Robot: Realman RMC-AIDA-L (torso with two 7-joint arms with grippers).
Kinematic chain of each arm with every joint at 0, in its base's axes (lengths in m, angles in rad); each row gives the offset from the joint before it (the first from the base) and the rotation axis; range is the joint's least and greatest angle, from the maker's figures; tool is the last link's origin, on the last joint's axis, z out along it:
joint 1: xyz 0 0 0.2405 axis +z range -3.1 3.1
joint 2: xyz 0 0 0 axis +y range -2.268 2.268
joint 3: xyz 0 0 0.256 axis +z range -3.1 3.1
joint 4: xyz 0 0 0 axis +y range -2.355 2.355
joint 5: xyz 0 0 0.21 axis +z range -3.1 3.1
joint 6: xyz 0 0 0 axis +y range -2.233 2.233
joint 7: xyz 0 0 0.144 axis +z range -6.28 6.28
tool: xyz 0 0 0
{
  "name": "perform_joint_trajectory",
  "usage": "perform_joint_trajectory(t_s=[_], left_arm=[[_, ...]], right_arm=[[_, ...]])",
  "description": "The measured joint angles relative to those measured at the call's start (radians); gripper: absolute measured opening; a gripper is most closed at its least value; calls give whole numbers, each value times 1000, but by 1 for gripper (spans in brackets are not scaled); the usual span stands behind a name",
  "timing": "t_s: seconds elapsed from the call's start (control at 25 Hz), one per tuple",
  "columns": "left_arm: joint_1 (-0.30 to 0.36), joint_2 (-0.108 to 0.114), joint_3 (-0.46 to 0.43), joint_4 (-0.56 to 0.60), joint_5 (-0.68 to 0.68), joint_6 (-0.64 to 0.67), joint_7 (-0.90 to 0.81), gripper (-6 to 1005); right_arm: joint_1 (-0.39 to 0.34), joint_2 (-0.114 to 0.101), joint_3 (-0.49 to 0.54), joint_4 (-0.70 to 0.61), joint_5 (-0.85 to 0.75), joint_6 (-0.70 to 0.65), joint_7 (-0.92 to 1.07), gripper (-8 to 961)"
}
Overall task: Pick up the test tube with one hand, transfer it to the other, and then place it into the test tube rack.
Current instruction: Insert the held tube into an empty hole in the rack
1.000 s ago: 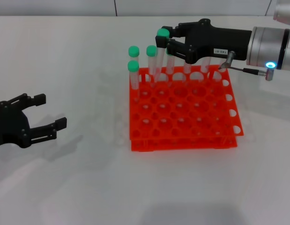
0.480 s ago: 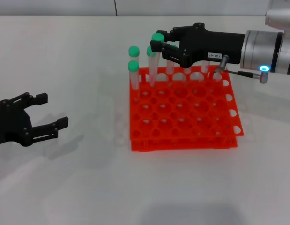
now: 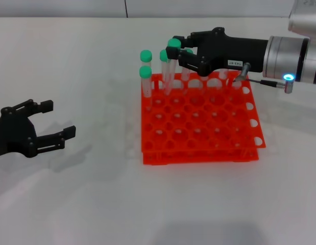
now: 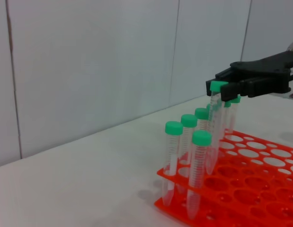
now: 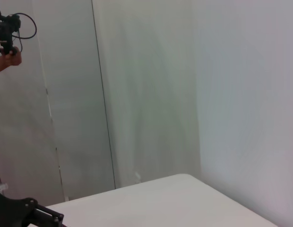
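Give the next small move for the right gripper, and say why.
Probably lower straight down: the right gripper holds the test tube by its cap, with its tip at a second-row hole of the rack and not fully seated.

black tool (image 4: 225, 88) grips a green-capped tube (image 4: 214, 124) over the orange rack (image 4: 260, 177).

Glossy orange plastic rack (image 3: 198, 122), clear plastic tube (image 3: 170, 71)
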Motion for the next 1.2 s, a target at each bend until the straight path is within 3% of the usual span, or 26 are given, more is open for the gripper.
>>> perform_joint_trajectory(t_s=[0.44,1.2], left_arm=[[-26,1,0,-17,21,1,-2,881],[-44,4,0,-17,30,-11,1,881]], right_arm=[[0,0,-13,17,0,19,-16,289],[0,0,-131,46,96,74,-94,292]])
